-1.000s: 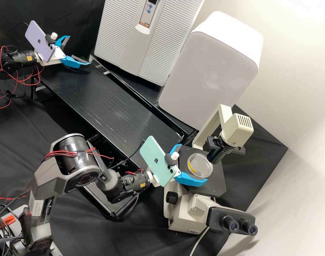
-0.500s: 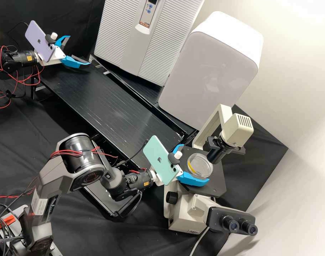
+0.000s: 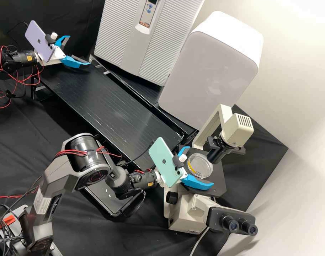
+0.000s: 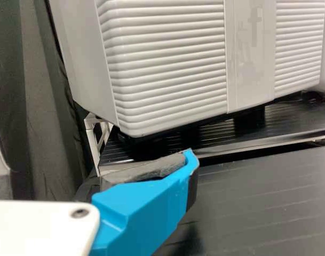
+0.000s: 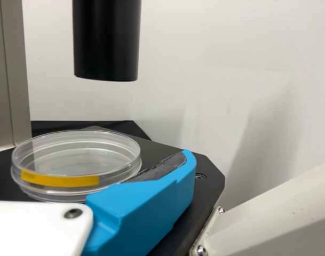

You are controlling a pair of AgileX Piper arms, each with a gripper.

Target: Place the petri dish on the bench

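On the dark microscope stage (image 3: 216, 186), the clear round petri dish (image 3: 204, 165) lies flat, a yellow label on its side. My right gripper (image 3: 201, 165) is open at the stage, its fingers on either side of the dish. In the right wrist view, one finger of my right gripper (image 5: 93, 154) stands beside the petri dish (image 5: 77, 160); contact cannot be told. At the far left end of the black bench (image 3: 109, 103), my left gripper (image 3: 79, 50) is open and holds nothing. The left wrist view shows my left gripper (image 4: 92, 147) before the bench (image 4: 258, 208).
The microscope's black condenser tube (image 3: 216, 155) hangs close to the dish, with its eyepieces (image 3: 237, 227) toward the front. A ribbed grey-white appliance (image 3: 134, 42) and a rounded white cabinet (image 3: 208, 74) stand behind the bench. Loose red wires (image 3: 77, 152) run along the right arm.
My right gripper has moved rightward and slightly down in the high view, bringing its open fingers farther around the dish. The dish and the left arm have not moved.
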